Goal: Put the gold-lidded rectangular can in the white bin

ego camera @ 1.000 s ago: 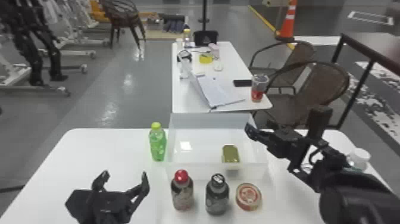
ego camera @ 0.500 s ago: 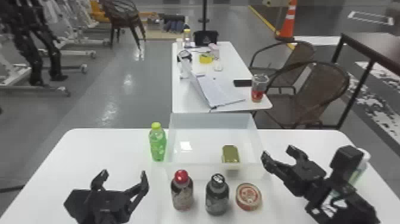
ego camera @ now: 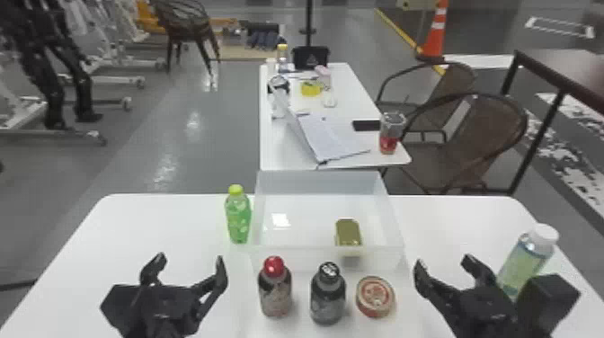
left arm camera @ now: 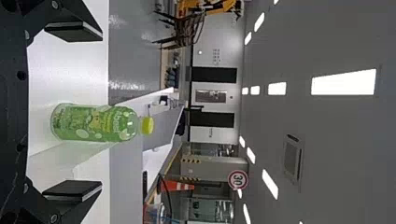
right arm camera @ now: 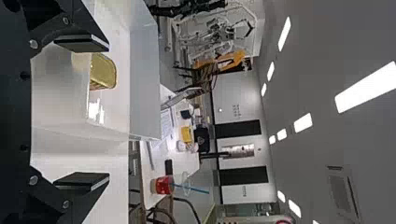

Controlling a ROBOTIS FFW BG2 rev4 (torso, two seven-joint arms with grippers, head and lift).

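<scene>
Gold-lidded can [ego camera: 348, 233] lay inside white bin [ego camera: 319, 182]; task looked finished, 0 steps left. Left gripper [ego camera: 189, 260], right gripper [ego camera: 442, 261] sat near white bin, fingers spread, empty.

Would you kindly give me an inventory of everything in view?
front table: one, white, foreground
bin: one, white, table's middle
rectangular can: one, gold-lidded, inside bin
drink bottle: one, green, left of bin
red-capped bottle: one, dark, before bin
black-capped bottle: one, dark, beside it
round tin: one, red-gold, right of bottles
white-capped bottle: one, greenish, table's right
rear table: one, white, behind
cup: one, red-clear, rear table
chairs: three, brown, background
traffic cone: one, orange-white, background
left gripper: one, black, front left
right gripper: one, black, front right
</scene>
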